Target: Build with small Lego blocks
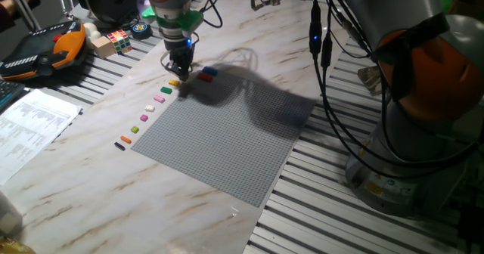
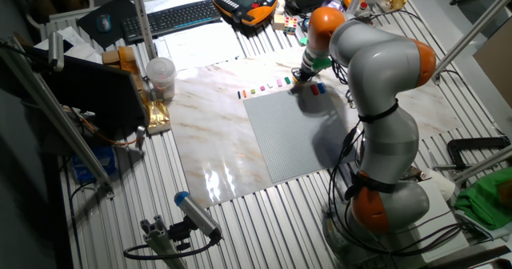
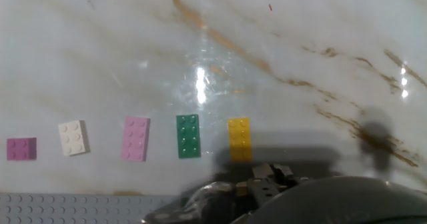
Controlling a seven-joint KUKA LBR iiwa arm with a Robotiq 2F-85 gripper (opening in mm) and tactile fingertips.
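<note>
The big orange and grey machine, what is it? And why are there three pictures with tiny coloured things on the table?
That machine is a robot arm. At its tip it has two small fingers, called a gripper, for picking things up. Two pictures come from cameras standing on different sides of the table. The third comes from a camera on the robot's hand, looking down very close.

On the marble table lies a large grey studded baseplate. Beside its edge sits a row of small Lego blocks. The hand camera shows five of them: purple, white, pink, green and yellow. A red one and a blue one lie on the plate's corner.

The fingers hang low just by the yellow block. I cannot tell whether they hold anything.
</note>
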